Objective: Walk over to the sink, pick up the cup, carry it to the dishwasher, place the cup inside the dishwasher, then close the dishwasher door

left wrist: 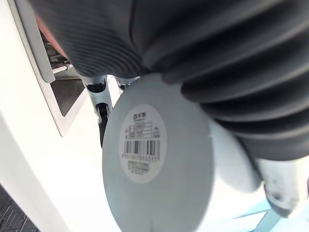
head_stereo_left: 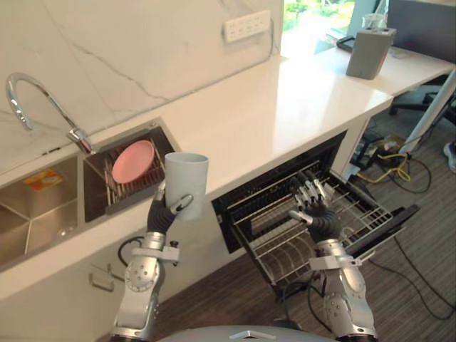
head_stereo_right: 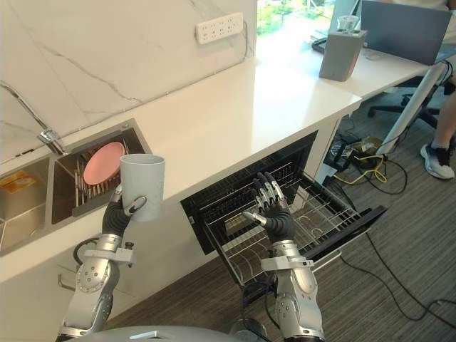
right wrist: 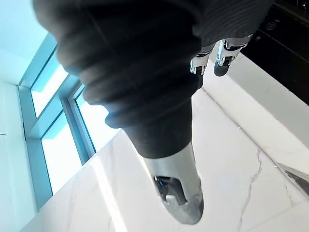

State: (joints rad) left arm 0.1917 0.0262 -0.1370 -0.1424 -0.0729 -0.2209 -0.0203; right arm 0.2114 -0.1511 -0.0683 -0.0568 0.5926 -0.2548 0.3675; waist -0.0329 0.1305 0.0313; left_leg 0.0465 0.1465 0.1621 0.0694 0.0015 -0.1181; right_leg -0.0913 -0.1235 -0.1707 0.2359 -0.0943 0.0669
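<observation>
With our left hand (head_stereo_left: 162, 214) curled round the upright cup (head_stereo_left: 187, 178) at the edge of the surface (head_stereo_left: 271, 114) and our right hand (head_stereo_left: 313, 208) open over the dishwasher rack (head_stereo_left: 281, 249), we should carry it level and lower it between the wires

A kitchenette set into an office-like room. A long white countertop (head_stereo_left: 285, 107) runs diagonally from lower left to upper right under a marble-veined wall (head_stereo_left: 128, 57). At left, a steel sink (head_stereo_left: 35, 214) with a curved tap (head_stereo_left: 80, 138) is let into the counter, and beside it a pink plate (head_stereo_left: 133, 160) stands in a wire drainer (head_stereo_left: 114, 187). Below the counter at centre, a built-in dishwasher (head_stereo_left: 278, 178) stands open with its wire rack (head_stereo_left: 356, 206) pulled out. A socket strip (head_stereo_left: 247, 25) sits on the wall at top centre, next to a bright window (head_stereo_left: 313, 14). The office side shows at upper right: a swivel chair's base (head_stereo_right: 385, 110), loose cables (head_stereo_left: 388, 167) on the wood-patterned floor (head_stereo_left: 420, 285), and a seated person's shoe (head_stereo_right: 436, 160).
</observation>
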